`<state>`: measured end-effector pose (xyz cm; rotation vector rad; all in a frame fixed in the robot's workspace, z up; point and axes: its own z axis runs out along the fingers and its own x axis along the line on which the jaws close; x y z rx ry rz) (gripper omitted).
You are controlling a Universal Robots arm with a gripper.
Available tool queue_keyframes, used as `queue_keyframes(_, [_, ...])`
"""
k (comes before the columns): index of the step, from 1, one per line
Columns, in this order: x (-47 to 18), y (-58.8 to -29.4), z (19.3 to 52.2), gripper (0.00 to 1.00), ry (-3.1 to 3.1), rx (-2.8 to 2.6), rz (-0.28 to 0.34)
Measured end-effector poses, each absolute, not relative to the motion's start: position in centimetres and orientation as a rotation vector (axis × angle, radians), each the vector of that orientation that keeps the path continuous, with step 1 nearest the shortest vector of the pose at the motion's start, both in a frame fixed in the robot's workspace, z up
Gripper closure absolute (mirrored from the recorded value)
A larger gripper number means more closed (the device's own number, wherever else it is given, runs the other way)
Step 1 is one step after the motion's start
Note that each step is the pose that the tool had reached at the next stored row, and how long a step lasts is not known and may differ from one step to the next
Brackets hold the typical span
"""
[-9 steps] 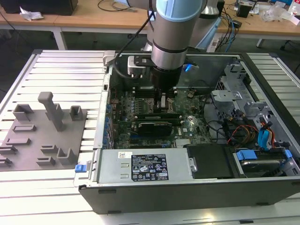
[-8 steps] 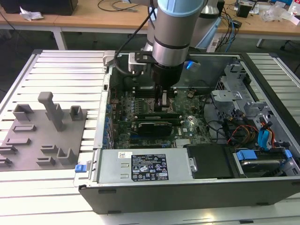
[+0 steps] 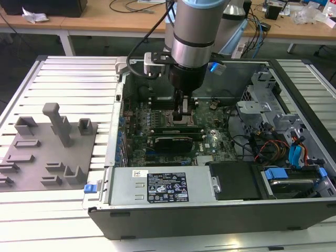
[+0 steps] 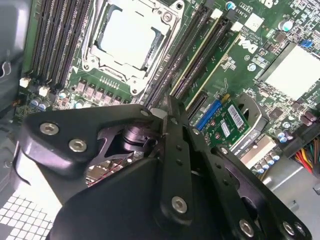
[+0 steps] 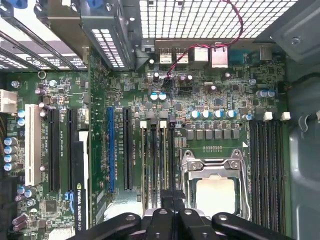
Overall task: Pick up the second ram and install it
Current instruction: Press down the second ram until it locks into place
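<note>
Gripper sits low beside the CPU socket; exterior view hides its fingers' spread, but they are closed.

Probably a robotics lab: open computer case on slatted metal table, cable-strewn wooden workbenches behind.

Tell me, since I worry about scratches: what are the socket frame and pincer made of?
The socket frame looks like bare metal, bright and reflective. The pincer looks like matte black metal or hard plastic, with silver screw heads; which one is unclear.
</note>
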<state>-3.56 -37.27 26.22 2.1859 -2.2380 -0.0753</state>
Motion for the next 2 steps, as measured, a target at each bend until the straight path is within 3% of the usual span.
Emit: queue_keyframes(2, [-3.56, -37.27, 26.22, 0.89, -2.238, 2.186, -0.075])
